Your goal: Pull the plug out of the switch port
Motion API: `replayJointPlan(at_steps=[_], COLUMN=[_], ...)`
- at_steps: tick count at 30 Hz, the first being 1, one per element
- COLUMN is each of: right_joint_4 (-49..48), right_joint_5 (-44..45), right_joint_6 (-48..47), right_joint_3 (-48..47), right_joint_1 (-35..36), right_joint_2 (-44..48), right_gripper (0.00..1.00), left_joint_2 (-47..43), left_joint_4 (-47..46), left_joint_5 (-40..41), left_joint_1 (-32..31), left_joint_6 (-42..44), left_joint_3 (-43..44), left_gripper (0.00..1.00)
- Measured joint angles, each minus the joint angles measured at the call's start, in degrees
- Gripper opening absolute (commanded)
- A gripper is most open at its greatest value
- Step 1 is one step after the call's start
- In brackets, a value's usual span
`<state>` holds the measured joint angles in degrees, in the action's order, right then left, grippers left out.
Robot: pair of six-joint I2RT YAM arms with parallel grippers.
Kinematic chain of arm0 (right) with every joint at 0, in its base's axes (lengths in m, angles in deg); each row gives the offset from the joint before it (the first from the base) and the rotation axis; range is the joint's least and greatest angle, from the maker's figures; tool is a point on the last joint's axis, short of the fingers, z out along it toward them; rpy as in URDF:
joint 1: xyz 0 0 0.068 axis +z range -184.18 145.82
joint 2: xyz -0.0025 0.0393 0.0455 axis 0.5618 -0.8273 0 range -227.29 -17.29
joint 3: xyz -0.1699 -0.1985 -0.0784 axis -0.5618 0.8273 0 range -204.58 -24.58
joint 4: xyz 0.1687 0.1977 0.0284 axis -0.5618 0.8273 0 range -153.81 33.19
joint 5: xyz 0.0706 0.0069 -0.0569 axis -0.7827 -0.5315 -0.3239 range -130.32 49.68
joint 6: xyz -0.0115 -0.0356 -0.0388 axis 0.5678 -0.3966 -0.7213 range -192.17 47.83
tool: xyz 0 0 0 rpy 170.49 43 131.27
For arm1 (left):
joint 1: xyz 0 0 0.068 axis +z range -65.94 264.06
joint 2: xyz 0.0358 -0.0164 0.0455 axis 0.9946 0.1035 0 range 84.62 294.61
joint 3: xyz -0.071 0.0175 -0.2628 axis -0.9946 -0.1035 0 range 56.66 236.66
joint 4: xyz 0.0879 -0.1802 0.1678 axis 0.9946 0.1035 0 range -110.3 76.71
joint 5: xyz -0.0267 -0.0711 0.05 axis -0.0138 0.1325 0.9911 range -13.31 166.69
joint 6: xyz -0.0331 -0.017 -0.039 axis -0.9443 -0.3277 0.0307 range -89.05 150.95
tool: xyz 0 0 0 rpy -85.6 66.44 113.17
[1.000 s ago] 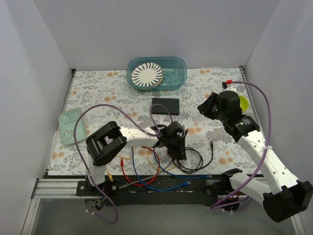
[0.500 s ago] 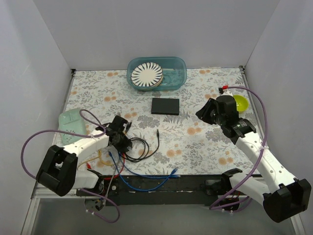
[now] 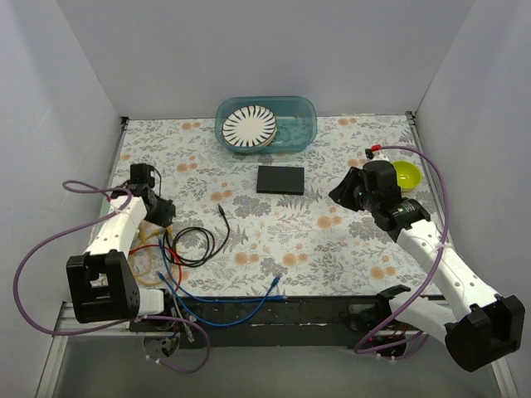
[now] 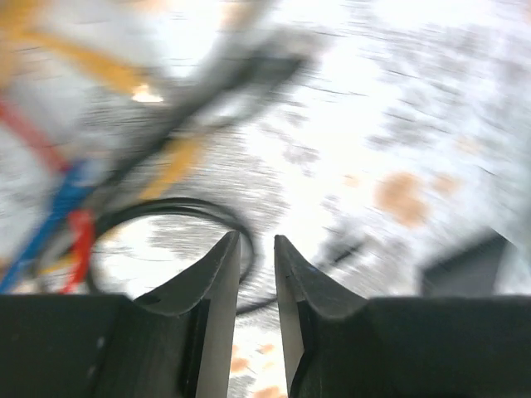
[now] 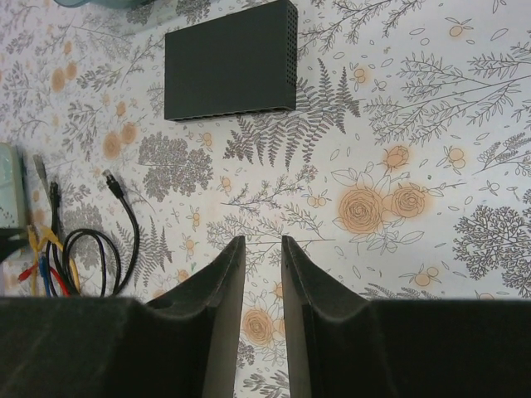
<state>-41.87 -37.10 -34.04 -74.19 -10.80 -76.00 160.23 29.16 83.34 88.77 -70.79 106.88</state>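
The switch [image 3: 280, 180] is a flat dark grey box lying on the floral cloth; it also shows in the right wrist view [image 5: 230, 60]. No cable is plugged into it. A black cable [image 3: 197, 245] lies coiled at the left, its plug [image 3: 220, 207] free on the cloth, also in the right wrist view [image 5: 109, 177]. My left gripper [image 3: 163, 215] is beside that coil; its jaws [image 4: 257, 240] stand almost together with nothing between them. My right gripper [image 3: 338, 191] hovers right of the switch, jaws [image 5: 263, 240] almost together and empty.
A teal tub [image 3: 299, 124] holding a striped plate [image 3: 249, 126] stands at the back. A yellow-green bowl [image 3: 409, 174] sits at the right. Red, yellow and blue cables [image 3: 170, 261] lie at the near left, and a blue cable [image 3: 241, 296] runs along the front edge.
My left arm has swung from the middle to the far left, and the cable bundle with the black cable has moved left with it. My right arm has hardly moved.
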Motion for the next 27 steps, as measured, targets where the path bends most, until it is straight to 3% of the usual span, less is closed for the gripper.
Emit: replayJointPlan(at_steps=[4,10,14,17,21,27], right_joint_4=[-1.2,-3.08,-3.39,-3.87,-4.66,-7.52], right_joint_5=[-0.66,-1.88,-1.88,-1.84,-1.73,-3.61], right_joint_6=[-0.81,-1.09,-1.44,-1.49,-1.44,-0.59], right_joint_3=[0.0,0.0,-0.02,-0.07,-0.11,-1.77], right_joint_1=[0.11,0.26,0.28,0.26,-0.07,-3.67], right_joint_2=[-1.09,-4.55,-6.97,-9.01,-12.26,-22.71], right_gripper=[0.32,0.32,0.31,0.31,0.31,0.23], left_joint_2=[-0.07,0.33,8.61,16.39,20.61,18.8], left_joint_4=[-7.02,-21.51,-26.69,-27.91,-25.38,-25.46], left_joint_5=[-5.95,-13.55,-20.22,-21.59,-20.2,-15.26], left_joint_1=[-4.87,-27.65,-42.36,-48.46,-45.99,-29.79], left_joint_6=[3.43,5.6,9.22,10.49,9.44,5.16], left_joint_3=[6.19,7.32,12.13,13.09,10.27,10.75], left_gripper=[0.28,0.29,0.21,0.21,0.22,0.22])
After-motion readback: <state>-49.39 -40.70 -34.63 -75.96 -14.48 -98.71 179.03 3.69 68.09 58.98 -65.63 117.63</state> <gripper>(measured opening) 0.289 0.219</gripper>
